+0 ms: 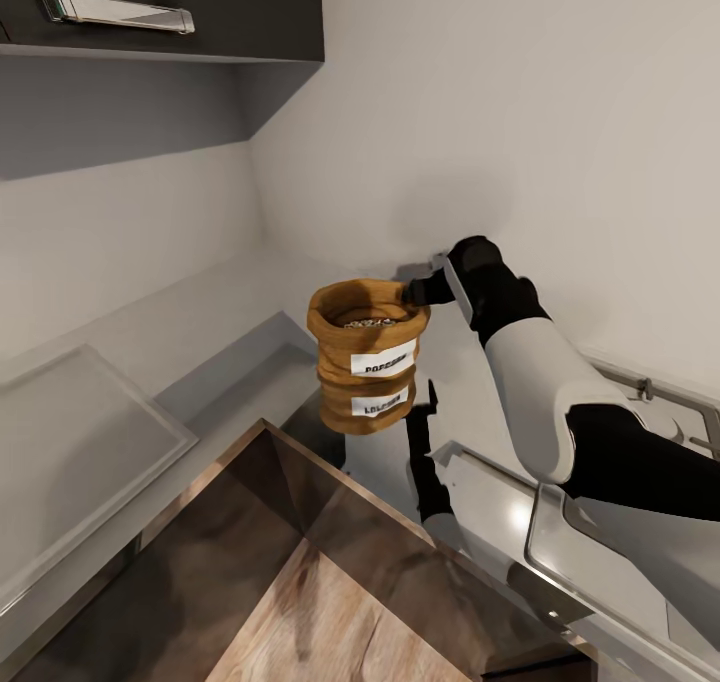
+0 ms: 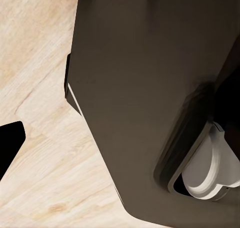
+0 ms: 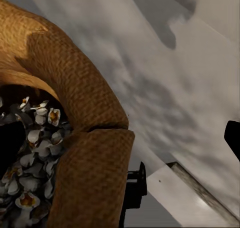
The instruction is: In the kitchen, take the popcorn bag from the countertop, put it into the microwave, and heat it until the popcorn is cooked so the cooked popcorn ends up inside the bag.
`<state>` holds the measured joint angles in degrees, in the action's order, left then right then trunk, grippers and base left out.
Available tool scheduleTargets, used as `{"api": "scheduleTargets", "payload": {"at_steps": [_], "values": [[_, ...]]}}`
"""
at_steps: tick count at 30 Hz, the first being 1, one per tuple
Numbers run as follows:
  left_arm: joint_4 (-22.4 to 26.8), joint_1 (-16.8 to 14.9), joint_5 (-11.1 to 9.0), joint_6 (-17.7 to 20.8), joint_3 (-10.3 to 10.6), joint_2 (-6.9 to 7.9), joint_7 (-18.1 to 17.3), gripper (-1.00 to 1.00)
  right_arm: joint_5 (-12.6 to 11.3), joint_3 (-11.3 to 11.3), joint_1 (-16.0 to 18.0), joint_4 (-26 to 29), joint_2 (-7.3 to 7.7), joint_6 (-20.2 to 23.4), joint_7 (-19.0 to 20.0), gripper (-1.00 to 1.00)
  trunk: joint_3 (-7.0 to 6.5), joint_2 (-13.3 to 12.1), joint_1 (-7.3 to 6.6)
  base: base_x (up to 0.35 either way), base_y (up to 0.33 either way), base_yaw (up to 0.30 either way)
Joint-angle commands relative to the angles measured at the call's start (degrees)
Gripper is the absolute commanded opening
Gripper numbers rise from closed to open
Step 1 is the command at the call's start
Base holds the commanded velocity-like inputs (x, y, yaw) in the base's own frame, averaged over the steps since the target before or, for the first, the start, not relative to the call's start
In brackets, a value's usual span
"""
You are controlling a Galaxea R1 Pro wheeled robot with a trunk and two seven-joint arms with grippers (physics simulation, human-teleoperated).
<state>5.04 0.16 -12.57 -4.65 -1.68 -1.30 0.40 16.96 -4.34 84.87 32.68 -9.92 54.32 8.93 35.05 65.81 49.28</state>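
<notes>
My right jaws (image 1: 418,290) are wide open astride the rolled rim of the popcorn bag (image 1: 365,362), not clamped on the cloth at the side nearest my wrist. In the right wrist view the folded rim of the bag (image 3: 92,153) is bulging up close, and the popcorn (image 3: 35,153) inside is lying as a heap of pale puffed pieces with yellowish centres.

The bag is standing upright, its long axis running vertical and its open mouth facing up, with the popcorn (image 1: 372,319) just showing below the rim. It is sitting at the inner corner of the glossy grey desk (image 1: 200,332), where the two white walls meet. The white label (image 1: 382,361) is facing the head camera and reading "POPCORN"; a mirrored copy of the bag and label is showing in the shiny surface right beneath it.

My right arm (image 1: 545,392) is reaching in from the right, its white forearm angling up toward the corner and the black wrist bending toward the bag's rim. Beyond the arm, steel fittings are lying along the desk by the wall.

I cannot tell how my left jaws are standing; the left wrist view is showing a dark cabinet front (image 2: 145,97), pale wooden floor (image 2: 40,153) and a white rounded part (image 2: 207,170).

A dark wall cupboard (image 1: 160,7) with a metal handle (image 1: 115,12) is hanging above the desk.
</notes>
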Motion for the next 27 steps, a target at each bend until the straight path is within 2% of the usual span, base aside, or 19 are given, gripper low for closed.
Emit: {"api": "scheduleTargets", "payload": {"at_steps": [1, 24, 25, 27], "values": [[0.06, 0.02, -0.17, -0.09, -0.15, -0.02, 0.04, 1.0, 0.62, -0.4, 0.03, -0.11, -0.08, 0.17, 0.47, 1.0, 0.04, 0.03, 0.0, 0.0, 0.0, 0.0], [0.06, 0.02, -0.17, -0.09, -0.16, -0.02, 0.04, 1.0, 0.59, -0.4, 0.03, -3.85, -0.08, 0.17, 0.74, 1.0, 0.04, 0.03, 0.0, 0.0, 0.0, 0.0], [0.06, -0.01, -0.17, -0.09, -0.16, -0.02, 0.04, 1.0, 0.56, -0.42, 0.03, -3.85, -0.08, 0.17, 0.74, -1.0, 0.04, 0.03, 0.0, 0.0, 0.0, 0.0], [0.06, 0.02, -0.17, -0.09, -0.16, -0.02, 0.04, 1.0, 0.54, -0.48, 0.03, -3.86, -0.08, 0.2, 0.81, -1.0, 0.04, 0.03, 0.0, 0.0, 0.0, 0.0]]}}
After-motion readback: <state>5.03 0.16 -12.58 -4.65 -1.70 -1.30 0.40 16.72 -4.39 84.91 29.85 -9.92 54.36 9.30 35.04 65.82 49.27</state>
